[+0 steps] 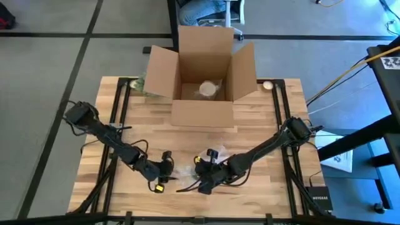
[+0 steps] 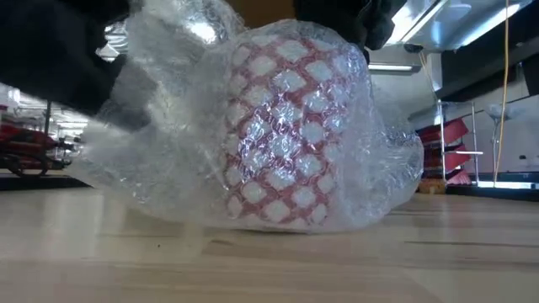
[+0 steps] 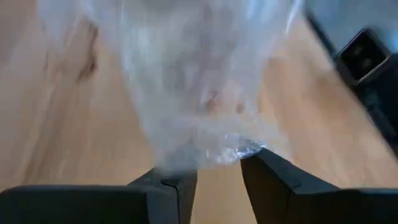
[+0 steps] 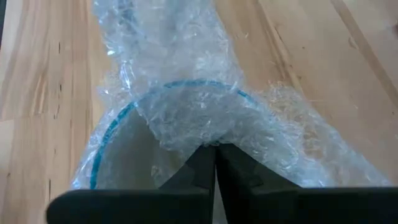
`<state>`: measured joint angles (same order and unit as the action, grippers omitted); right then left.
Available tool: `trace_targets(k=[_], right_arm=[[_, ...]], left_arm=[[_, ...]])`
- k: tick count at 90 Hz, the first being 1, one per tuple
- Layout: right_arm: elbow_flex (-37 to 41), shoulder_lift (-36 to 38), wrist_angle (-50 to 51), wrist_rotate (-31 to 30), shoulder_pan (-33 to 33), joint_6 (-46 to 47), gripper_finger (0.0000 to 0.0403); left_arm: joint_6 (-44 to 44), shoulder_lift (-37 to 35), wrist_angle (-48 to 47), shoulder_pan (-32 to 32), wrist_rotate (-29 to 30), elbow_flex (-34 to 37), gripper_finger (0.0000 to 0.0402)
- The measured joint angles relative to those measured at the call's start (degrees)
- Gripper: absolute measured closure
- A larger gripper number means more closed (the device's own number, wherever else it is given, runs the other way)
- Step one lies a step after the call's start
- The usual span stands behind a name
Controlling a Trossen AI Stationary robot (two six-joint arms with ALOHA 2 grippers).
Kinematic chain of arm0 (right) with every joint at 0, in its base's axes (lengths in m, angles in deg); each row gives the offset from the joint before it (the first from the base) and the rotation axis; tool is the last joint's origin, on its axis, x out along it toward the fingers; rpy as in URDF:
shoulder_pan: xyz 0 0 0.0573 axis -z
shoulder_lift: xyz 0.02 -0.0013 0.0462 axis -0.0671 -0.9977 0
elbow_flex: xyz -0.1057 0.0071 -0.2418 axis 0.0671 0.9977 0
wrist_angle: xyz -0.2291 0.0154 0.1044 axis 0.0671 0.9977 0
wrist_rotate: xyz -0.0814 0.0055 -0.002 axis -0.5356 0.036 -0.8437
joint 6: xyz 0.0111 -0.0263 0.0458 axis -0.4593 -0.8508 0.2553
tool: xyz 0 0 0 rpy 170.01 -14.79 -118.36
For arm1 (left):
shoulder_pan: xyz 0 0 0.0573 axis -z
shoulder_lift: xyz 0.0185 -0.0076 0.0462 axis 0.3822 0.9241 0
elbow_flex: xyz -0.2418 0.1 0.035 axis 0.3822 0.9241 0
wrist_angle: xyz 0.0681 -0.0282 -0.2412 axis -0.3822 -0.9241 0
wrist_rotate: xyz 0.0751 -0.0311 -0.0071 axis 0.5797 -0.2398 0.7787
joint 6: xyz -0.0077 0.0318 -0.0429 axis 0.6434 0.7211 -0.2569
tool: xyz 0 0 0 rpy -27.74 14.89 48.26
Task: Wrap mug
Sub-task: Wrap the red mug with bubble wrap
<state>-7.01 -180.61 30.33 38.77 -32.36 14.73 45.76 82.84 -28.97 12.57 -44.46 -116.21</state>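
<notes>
The mug [image 2: 290, 135] sits on the wooden table [image 1: 256, 131], upright by the look of the low view, its red-and-white lattice pattern showing through a loose shroud of bubble wrap [image 2: 168, 109]; from above it lies on the near side of the cardboard box [image 1: 203, 75], well apart from it, between the two grippers; in the right wrist view a blue rim [image 4: 180, 87] shows through the plastic, with wrap draped across the mouth; the right gripper [image 4: 215, 149] is right at that rim, fingers pressed together with a fold of bubble wrap pinched between them; the left gripper [image 3: 219, 163] is just beside the mug on the other side, its fingers a narrow gap apart with the gathered end of the wrap bunched at their tips, though whether they truly grip it I cannot tell; the cardboard box stands open, flaps spread, with a pale bundle [image 1: 208, 89] resting on its floor; a small round thing [image 1: 267, 85] lies on the table just beside the box's right flap.
</notes>
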Motion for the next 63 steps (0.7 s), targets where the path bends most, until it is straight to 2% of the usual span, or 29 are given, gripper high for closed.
trace_targets(k=[63], right_arm=[[0.0,0.0,0.0,0.0,0.0,0.0,0.0403]], left_arm=[[19.0,-0.3,-0.2,-4.0,-1.2,-10.1,0.0298]])
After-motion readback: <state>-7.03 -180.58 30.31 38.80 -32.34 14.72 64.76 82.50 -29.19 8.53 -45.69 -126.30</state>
